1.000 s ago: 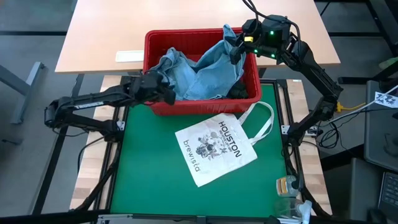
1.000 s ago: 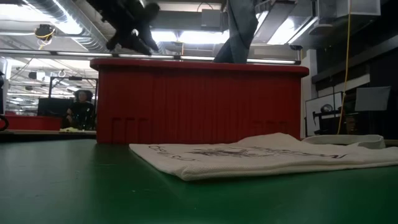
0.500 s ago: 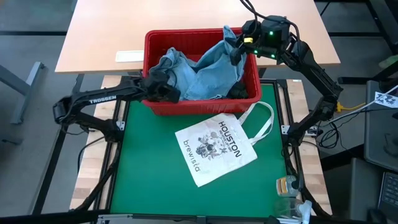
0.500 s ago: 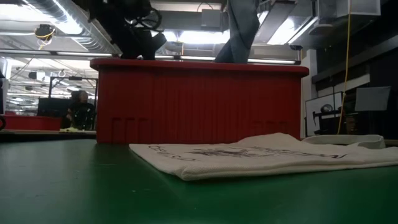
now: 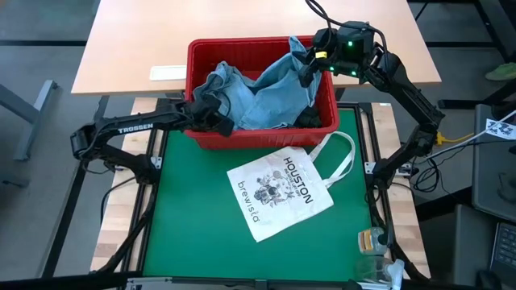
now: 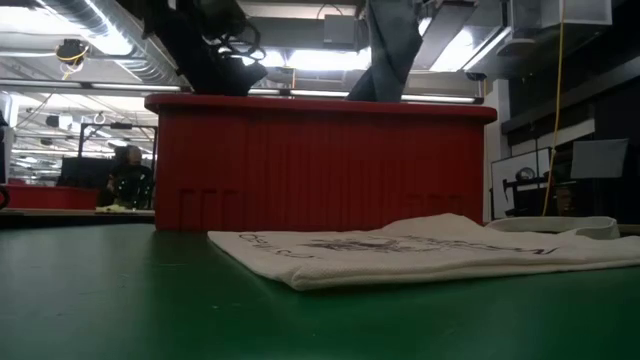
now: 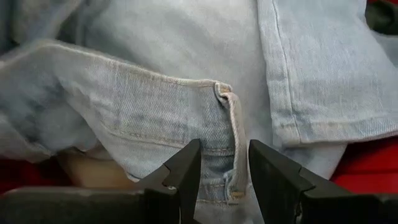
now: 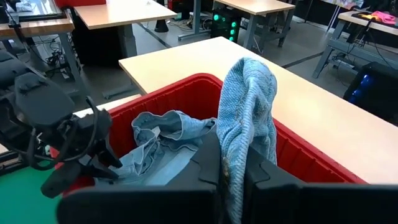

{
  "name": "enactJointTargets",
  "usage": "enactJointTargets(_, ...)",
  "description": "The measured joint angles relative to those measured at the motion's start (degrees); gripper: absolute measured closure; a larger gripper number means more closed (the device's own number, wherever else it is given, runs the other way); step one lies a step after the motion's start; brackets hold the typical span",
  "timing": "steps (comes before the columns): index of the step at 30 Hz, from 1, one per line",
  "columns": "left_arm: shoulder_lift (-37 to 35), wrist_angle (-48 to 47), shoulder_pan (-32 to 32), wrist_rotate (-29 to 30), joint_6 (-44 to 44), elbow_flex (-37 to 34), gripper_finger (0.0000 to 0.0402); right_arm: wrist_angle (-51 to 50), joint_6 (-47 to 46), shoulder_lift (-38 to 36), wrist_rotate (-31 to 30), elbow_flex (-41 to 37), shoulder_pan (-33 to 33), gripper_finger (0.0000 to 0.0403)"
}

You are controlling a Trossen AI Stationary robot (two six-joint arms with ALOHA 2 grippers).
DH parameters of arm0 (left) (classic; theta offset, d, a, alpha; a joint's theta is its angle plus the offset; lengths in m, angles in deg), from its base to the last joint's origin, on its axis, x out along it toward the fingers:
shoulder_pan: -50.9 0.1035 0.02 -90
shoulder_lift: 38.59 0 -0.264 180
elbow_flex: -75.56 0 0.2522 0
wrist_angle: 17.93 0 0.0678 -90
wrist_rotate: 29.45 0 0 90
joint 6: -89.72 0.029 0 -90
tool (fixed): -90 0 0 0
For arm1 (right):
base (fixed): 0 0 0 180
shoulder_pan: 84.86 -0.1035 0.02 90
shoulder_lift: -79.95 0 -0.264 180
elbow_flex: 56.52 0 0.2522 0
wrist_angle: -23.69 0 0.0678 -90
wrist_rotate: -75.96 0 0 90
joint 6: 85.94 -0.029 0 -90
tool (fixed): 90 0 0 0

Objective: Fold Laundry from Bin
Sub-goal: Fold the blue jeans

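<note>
Laundry (image 5: 258, 93) is lying heaped in the red bin (image 5: 203, 50) at the far edge of the green mat (image 5: 185, 217), pale blue denim on top with a darker garment peeking out near the right corner. One denim end is hanging bunched from the right gripper (image 5: 306, 64), whose fingers are pressing together on the cloth above the bin's far right corner. At the bin's left wall, the left gripper (image 7: 224, 168) is hovering with fingers spread over a denim seam. A white HOUSTON tote (image 5: 282, 193) is lying flat just before the bin.
</note>
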Motion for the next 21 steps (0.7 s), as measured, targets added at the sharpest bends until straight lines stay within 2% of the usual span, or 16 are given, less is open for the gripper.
enactJointTargets(8, 3.02, 1.11, 1.06, -1.32, -0.57, 0.22, 0.0284, -0.15, 1.35, 0.00, -0.02, 0.00, 0.00, 0.0391)
enactJointTargets(15, 0.98, 5.43, 1.64, 0.11, 1.16, -0.11, 0.0385, -4.55, 5.66, 0.00, -0.02, -0.02, 0.28, 0.0391)
enactJointTargets(21, -3.57, 6.56, 1.64, 0.60, 3.42, 2.02, 0.0399, -7.07, 7.43, -0.02, -0.01, -1.73, 2.92, 0.0391)
